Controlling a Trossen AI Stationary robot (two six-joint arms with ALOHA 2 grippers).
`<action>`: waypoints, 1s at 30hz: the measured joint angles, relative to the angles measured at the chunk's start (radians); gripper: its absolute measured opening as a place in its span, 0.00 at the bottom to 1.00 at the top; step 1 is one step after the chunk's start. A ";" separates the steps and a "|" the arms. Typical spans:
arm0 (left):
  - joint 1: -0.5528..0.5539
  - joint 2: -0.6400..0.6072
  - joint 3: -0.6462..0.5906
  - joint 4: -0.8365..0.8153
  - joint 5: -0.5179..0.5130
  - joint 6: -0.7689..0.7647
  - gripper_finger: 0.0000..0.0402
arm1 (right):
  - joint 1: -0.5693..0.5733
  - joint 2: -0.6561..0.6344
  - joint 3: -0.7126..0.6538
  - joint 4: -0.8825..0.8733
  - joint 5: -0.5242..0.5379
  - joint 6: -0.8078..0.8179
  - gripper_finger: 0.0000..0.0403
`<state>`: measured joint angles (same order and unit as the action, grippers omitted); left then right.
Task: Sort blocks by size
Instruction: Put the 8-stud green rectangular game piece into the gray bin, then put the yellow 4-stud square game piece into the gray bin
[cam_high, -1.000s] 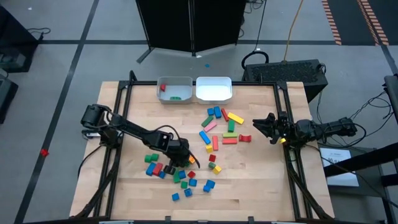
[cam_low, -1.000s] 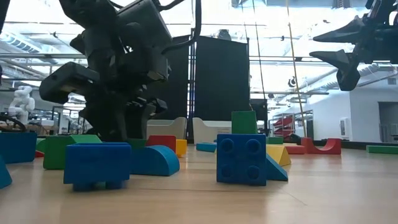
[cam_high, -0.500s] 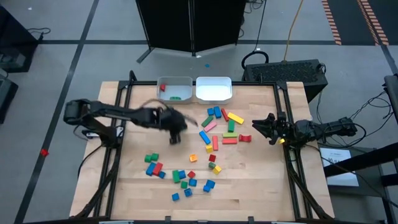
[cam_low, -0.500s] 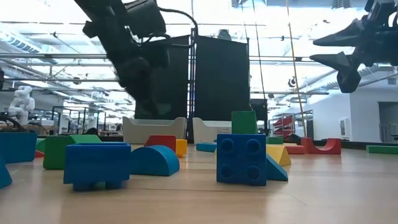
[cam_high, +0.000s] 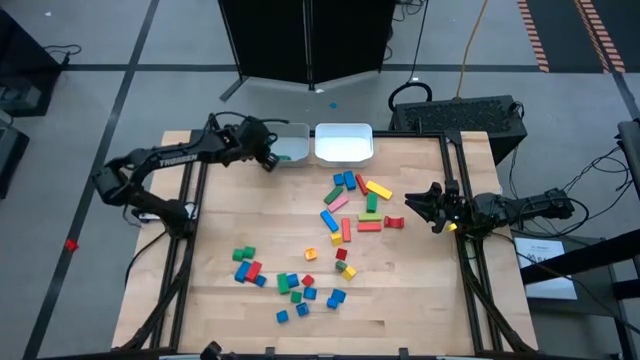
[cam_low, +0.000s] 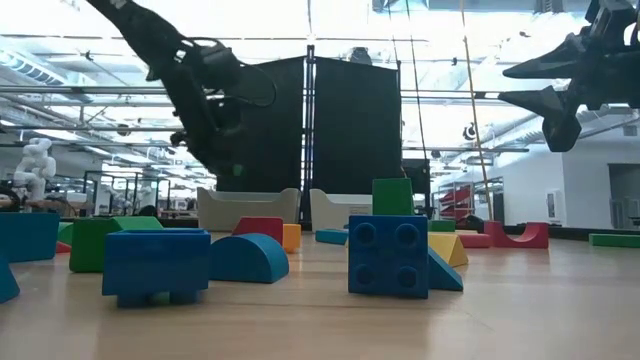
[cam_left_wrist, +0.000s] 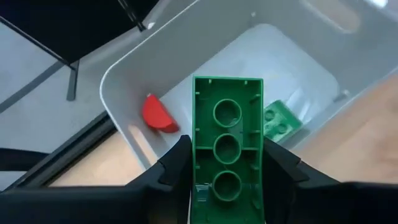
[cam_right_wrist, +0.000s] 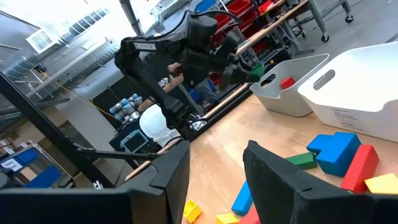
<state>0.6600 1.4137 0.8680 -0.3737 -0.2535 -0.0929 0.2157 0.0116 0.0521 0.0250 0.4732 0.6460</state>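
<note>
- Pale wood-grain table (cam_high: 410, 290) in an open lab hall; dark screen behind it.
- Near side: loose blocks (cam_high: 300, 283), glossy hard plastic, studded cubes, bars, one rounded piece, still unsorted.
- Right gripper (cam_high: 417, 205) waits at the table's right edge, fingers spread, empty.
- Change: left gripper (cam_high: 266, 158) has swung from the near cluster to the far left bin (cam_left_wrist: 124, 93), fingers clamped on a green brick (cam_left_wrist: 227, 140), hollow underside showing.
- Bin is smooth pale plastic; it holds a red half-round (cam_left_wrist: 157, 115) and a green piece (cam_left_wrist: 280, 121). Release likely next.
</note>
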 joint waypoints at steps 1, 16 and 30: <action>0.004 0.004 0.000 0.009 0.000 0.006 0.33 | 0.000 0.000 0.000 0.000 0.000 0.000 0.36; -0.060 0.008 0.046 0.045 0.335 0.072 0.75 | 0.000 0.000 0.000 0.000 0.000 -0.001 0.36; -0.613 0.024 0.062 0.027 0.358 0.127 0.70 | 0.000 0.000 0.000 0.000 -0.001 -0.006 0.36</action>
<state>0.0467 1.4375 0.9298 -0.3466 0.1050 0.0343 0.2157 0.0116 0.0521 0.0250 0.4725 0.6395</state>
